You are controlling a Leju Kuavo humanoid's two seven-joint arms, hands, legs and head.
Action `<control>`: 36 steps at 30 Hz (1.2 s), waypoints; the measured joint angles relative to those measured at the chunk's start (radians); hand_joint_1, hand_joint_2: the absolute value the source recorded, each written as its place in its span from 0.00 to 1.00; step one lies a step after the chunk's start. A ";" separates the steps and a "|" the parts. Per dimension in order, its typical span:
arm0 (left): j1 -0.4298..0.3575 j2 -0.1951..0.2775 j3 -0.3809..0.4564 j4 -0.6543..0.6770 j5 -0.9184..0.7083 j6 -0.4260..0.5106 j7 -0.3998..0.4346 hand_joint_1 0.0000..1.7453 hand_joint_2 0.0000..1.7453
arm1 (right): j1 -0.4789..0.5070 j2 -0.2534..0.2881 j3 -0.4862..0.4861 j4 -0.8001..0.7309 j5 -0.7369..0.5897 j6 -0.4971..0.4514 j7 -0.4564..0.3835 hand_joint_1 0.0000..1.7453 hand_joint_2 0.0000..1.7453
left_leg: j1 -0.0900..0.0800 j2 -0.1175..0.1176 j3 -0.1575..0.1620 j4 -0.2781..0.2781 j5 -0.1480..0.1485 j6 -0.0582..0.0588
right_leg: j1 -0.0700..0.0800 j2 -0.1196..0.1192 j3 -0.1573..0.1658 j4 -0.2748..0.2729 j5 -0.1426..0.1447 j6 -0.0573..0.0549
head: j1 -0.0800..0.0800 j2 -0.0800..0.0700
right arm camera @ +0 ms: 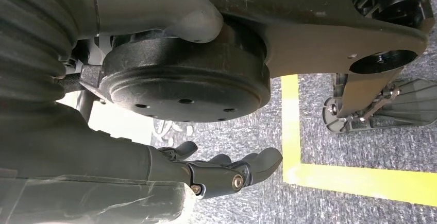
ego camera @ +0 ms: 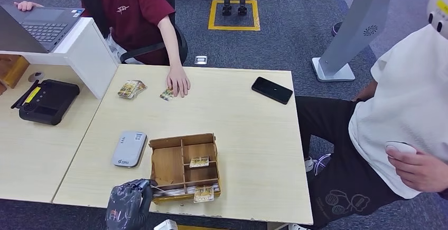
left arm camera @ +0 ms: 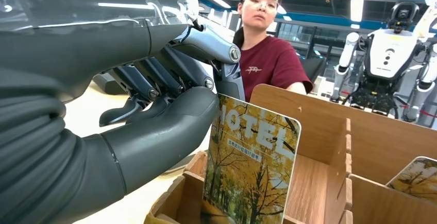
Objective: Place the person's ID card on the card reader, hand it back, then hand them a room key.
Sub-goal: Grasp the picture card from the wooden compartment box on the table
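One yellow autumn-print hotel room key card [left arm camera: 251, 167] stands upright in the near-left compartment of the wooden divided box [ego camera: 169, 167], pinched between thumb and fingers of the left hand [ego camera: 128, 203]. Grey card reader [ego camera: 129, 148] lies just beside the box on the pale worktop [ego camera: 248, 135]. Right hand [right arm camera: 227, 172] hangs released above carpet.

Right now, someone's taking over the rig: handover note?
Left hand at the wooden box, thumb against a HOTEL key card standing in it; grip not confirmed.
Right hand hangs over the floor, open, holding nothing.
Reader bare. A card lies by the seated person's hand, more cards beside it.
Looks like the ID steps are done; left: lift the key, hand it over.
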 joint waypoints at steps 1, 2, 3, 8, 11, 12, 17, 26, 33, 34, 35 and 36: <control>0.002 -0.002 0.001 -0.002 0.001 0.000 -0.001 1.00 1.00 | 0.000 0.000 -0.003 0.000 -0.001 0.000 0.000 0.00 1.00 | 0.000 0.000 0.000 0.000 0.000 0.000 | 0.000 0.000 0.000 0.000 0.000 0.000 | 0.000 0.000; 0.003 -0.003 0.002 -0.003 0.002 0.000 -0.001 1.00 1.00 | 0.000 0.000 -0.007 0.000 -0.001 0.000 0.000 0.00 1.00 | 0.000 0.000 0.000 0.000 0.000 0.000 | 0.000 0.000 0.000 0.000 0.000 0.000 | 0.000 0.000; 0.003 -0.004 0.002 -0.004 0.002 0.000 0.002 1.00 1.00 | 0.001 0.000 -0.011 -0.001 -0.001 -0.001 -0.001 0.00 1.00 | 0.000 0.000 0.000 0.000 0.000 0.000 | 0.000 0.000 0.000 0.000 0.000 0.000 | 0.000 0.000; 0.004 -0.005 0.003 -0.011 0.010 0.000 -0.002 1.00 1.00 | 0.003 0.000 -0.029 -0.003 -0.002 -0.003 -0.006 0.00 1.00 | 0.000 0.000 0.000 0.000 0.000 0.000 | 0.000 0.000 0.000 0.000 0.000 0.000 | 0.000 0.000; 0.003 -0.009 0.003 -0.012 0.014 0.000 -0.002 1.00 1.00 | 0.003 0.000 -0.037 -0.003 -0.003 -0.004 -0.007 0.00 1.00 | 0.000 -0.001 0.000 0.000 0.000 0.000 | 0.000 -0.001 0.000 0.000 0.000 0.000 | 0.000 0.000; 0.004 -0.010 0.004 -0.012 0.012 0.000 -0.002 1.00 1.00 | 0.003 0.000 -0.041 -0.003 -0.003 -0.005 -0.007 0.00 1.00 | 0.000 0.000 0.000 0.000 0.000 0.000 | 0.000 -0.001 0.000 0.000 0.000 0.000 | 0.000 0.000; 0.014 -0.018 0.017 -0.020 0.005 0.000 -0.011 1.00 1.00 | 0.003 0.002 -0.055 -0.003 -0.002 -0.014 -0.009 0.00 1.00 | 0.000 -0.001 0.000 0.000 0.000 0.000 | 0.000 -0.001 0.000 0.000 0.000 0.000 | 0.000 0.000; 0.021 -0.025 0.026 -0.026 0.005 0.000 -0.017 1.00 1.00 | 0.003 0.004 -0.079 -0.003 0.000 -0.018 -0.009 0.00 1.00 | 0.000 -0.001 0.000 0.000 0.000 0.000 | 0.000 -0.001 0.000 0.000 0.000 0.000 | 0.000 0.000; 0.023 -0.037 0.047 -0.041 -0.001 0.000 -0.033 1.00 1.00 | 0.004 0.006 -0.101 -0.005 0.002 -0.018 -0.009 0.00 1.00 | 0.000 -0.001 0.000 0.000 0.000 0.000 | 0.000 -0.001 0.000 0.000 0.000 0.000 | 0.000 0.000; 0.022 -0.037 0.049 -0.043 -0.002 0.000 -0.031 1.00 1.00 | 0.004 0.006 -0.103 -0.006 0.003 -0.019 -0.009 0.00 1.00 | 0.000 -0.001 0.000 0.000 0.000 0.000 | 0.000 -0.001 0.000 0.000 0.000 0.000 | 0.000 0.000; 0.022 -0.038 0.052 -0.046 -0.002 0.000 -0.028 1.00 1.00 | 0.004 0.006 -0.106 -0.007 0.003 -0.019 -0.009 0.00 1.00 | 0.000 -0.001 0.000 0.000 0.000 0.000 | 0.000 -0.001 0.000 0.000 0.000 0.000 | 0.000 0.000; 0.022 -0.038 0.053 -0.048 -0.003 0.000 -0.026 1.00 1.00 | 0.005 0.006 -0.110 -0.007 0.003 -0.020 -0.009 0.00 1.00 | 0.000 -0.001 0.000 0.000 0.000 0.000 | 0.000 -0.001 0.000 0.000 0.000 0.000 | 0.000 0.000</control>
